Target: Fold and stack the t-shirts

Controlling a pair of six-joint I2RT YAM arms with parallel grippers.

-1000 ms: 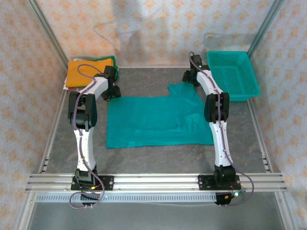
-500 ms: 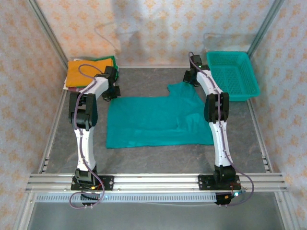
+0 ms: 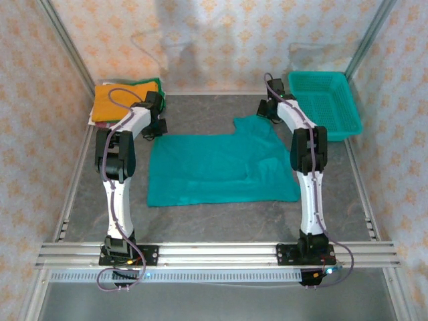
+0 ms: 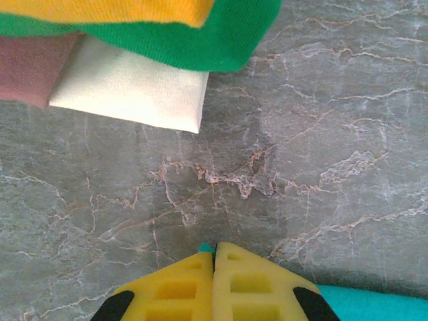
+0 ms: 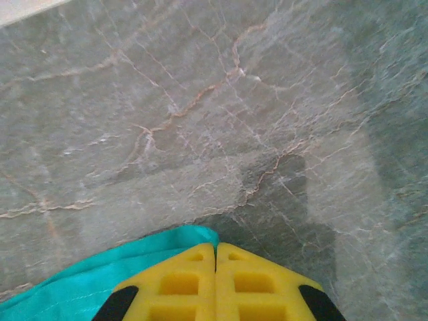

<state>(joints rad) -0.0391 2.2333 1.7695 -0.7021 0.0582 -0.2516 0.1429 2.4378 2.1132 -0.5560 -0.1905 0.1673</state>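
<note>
My left pincer shut tight, pinching far left corner of teal t-shirt. My right pincer shut too, pinching far right corner of it. Shirt lies spread in middle of gray table. Folded shirts, orange on top, piled at far left. Teal basket at far right.

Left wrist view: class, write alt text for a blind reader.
The left end effector, shut, pinches a corner of the teal t-shirt on a grey marbled table. Folded t-shirts, orange, green, cream and maroon, sit stacked at top left.
</note>
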